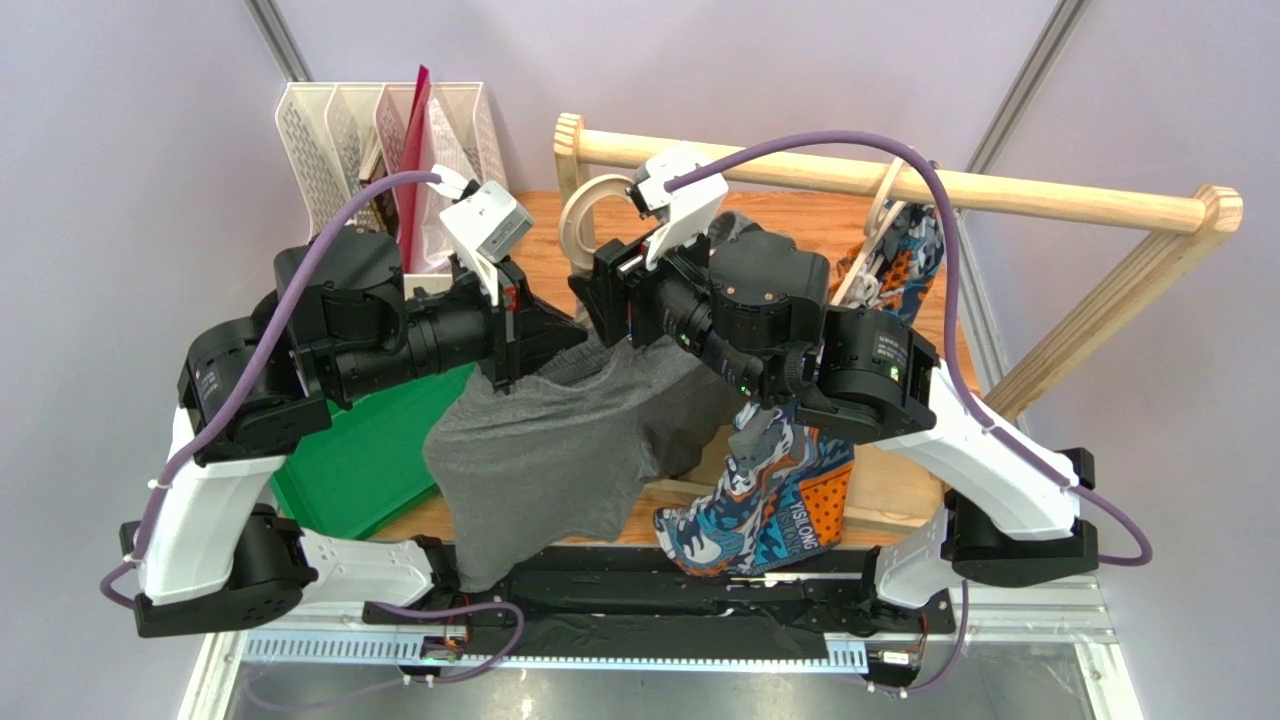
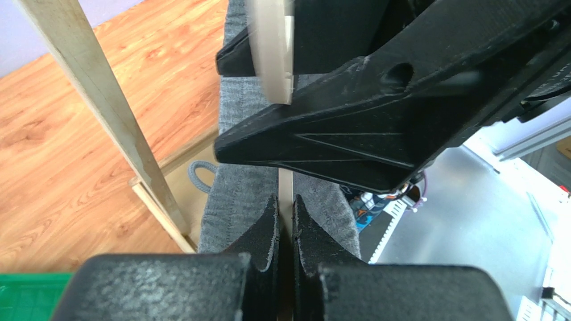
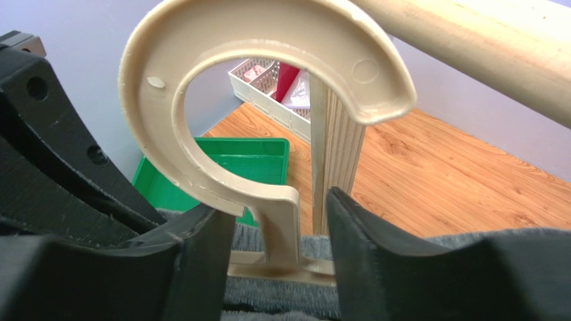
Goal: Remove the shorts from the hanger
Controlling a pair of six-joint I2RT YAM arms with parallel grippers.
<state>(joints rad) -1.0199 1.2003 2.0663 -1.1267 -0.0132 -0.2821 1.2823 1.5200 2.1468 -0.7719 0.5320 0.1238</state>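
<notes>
The heather grey shorts (image 1: 556,450) hang from a beige plastic hanger (image 1: 591,218) held up between my two grippers. My left gripper (image 1: 519,338) is shut on the hanger's thin bar (image 2: 286,184), with the grey waistband (image 2: 238,194) on both sides of the fingertips (image 2: 271,214). My right gripper (image 3: 281,200) is open, its fingers straddling the hanger's neck below the hook (image 3: 268,27), just above the grey cloth (image 3: 281,297). The patterned shorts (image 1: 766,503) show below my right arm, and more patterned cloth (image 1: 906,255) hangs at the rail.
A wooden rack rail (image 1: 932,188) crosses the back, close above the hook (image 3: 482,40). Its upright post (image 3: 335,147) stands just behind the hanger. A green tray (image 1: 368,458) lies at the left. A white file organiser (image 1: 383,135) stands at the back left.
</notes>
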